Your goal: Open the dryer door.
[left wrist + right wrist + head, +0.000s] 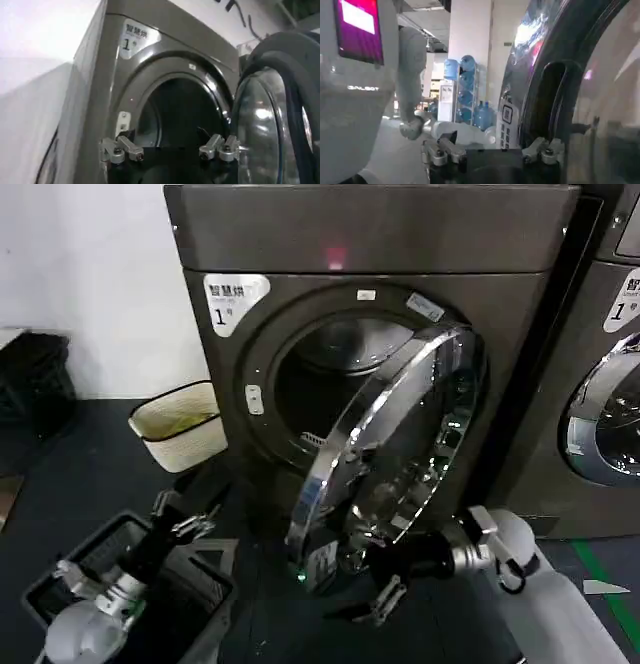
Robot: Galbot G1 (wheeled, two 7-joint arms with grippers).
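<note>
Dryer door (385, 454) stands swung well out from its machine, in the centre of the head frame, its chrome ring edge-on to me and the tinted glass facing right. Nearest to me, at the lower right of that frame, my right gripper (385, 584) sits just under the door's bottom rim, fingers spread wide and empty; I cannot tell whether a finger touches the chrome. In the right wrist view those fingers (442, 150) frame the door's curved ring (540, 80) close ahead. At the lower left of the head frame my left gripper (185, 519) hangs low over a dark bin (60, 579), also spread wide and holding nothing, well apart from the door. Its wrist view looks between the fingertips (122, 149) into the drum opening (180, 115). Beyond, the dryer body (370, 244) fills the upper centre, with a cream basket (180, 424) on the floor at its left and a second machine (610, 374) at the right edge.
</note>
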